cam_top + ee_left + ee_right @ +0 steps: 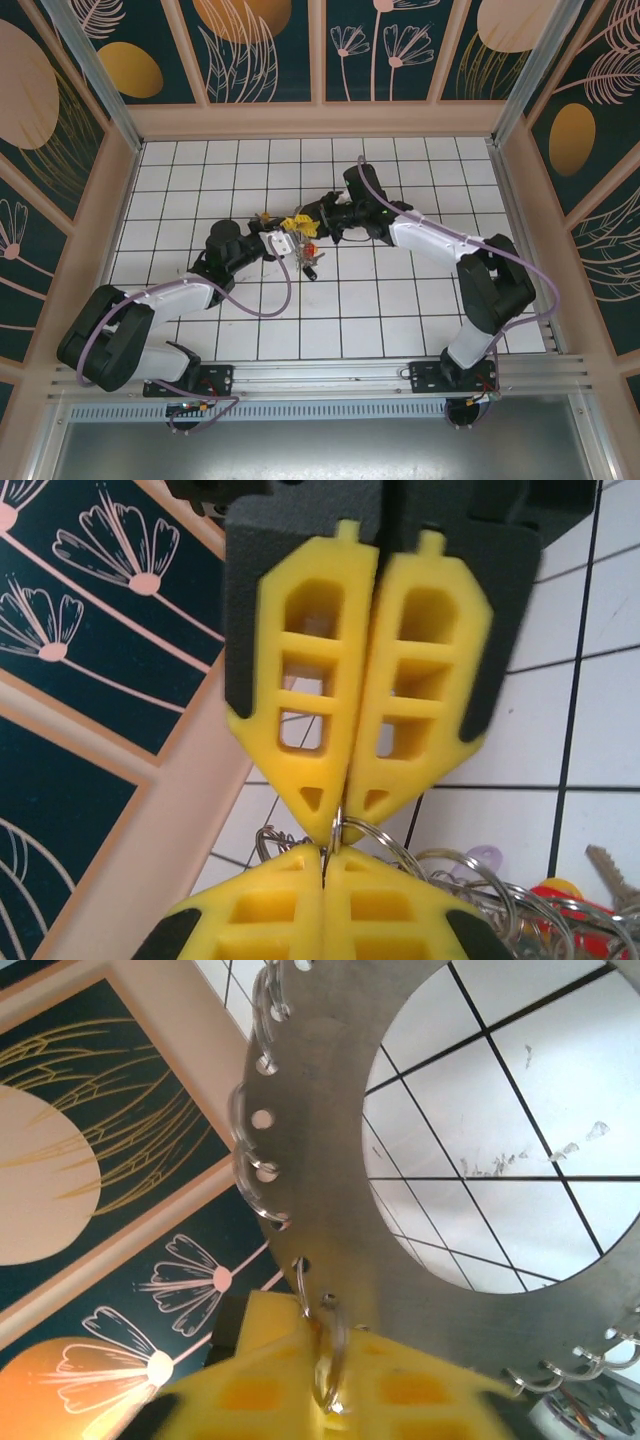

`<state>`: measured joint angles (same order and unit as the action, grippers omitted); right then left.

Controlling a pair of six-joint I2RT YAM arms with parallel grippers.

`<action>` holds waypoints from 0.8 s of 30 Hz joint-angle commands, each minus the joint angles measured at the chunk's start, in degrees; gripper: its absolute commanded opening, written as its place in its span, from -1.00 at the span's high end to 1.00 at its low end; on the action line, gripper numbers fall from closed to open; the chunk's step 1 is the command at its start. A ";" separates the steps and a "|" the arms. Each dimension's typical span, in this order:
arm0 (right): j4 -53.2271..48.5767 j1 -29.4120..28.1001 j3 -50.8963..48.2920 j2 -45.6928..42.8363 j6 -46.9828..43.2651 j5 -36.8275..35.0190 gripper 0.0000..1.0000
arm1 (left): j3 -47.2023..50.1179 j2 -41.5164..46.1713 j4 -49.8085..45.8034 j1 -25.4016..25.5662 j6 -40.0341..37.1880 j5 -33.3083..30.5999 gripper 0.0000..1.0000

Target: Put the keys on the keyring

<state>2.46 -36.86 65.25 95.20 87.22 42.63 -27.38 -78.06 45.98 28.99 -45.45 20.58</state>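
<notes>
I clamp my left gripper [322, 868] nearly shut on the keyring [320, 1160] (the right, tip to tip with it, is opening at a small loop [327, 1355]) to steady it, with the keys [560, 892] bunched just beside.

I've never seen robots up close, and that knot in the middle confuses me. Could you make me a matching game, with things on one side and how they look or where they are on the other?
Things
1. keyring
2. small ring
3. keys
4. table

Descriptions
A. white tiles with dark lines
B. at the tips of the right gripper
C. flat grey metal, holes round its edge
D. bunched beside the left gripper, one head red

Pairs: 1-C, 2-B, 3-D, 4-A
</notes>
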 commanded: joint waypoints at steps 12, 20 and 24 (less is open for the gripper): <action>-6.35 5.01 -2.36 -8.96 -20.95 -5.85 0.03 | -1.20 0.68 5.34 0.01 7.94 4.46 1.00; 4.22 7.79 -9.61 -21.75 -58.03 -13.92 -0.03 | -1.54 1.70 4.56 0.01 11.96 8.04 1.00; 5.15 7.66 -12.78 -26.35 -80.57 -14.36 -0.05 | -2.70 3.42 1.40 0.01 12.88 11.33 1.00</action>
<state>3.36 -29.23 54.74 71.33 28.67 29.10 -27.53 -77.21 46.06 28.97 -35.07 27.59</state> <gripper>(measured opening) 0.524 0.060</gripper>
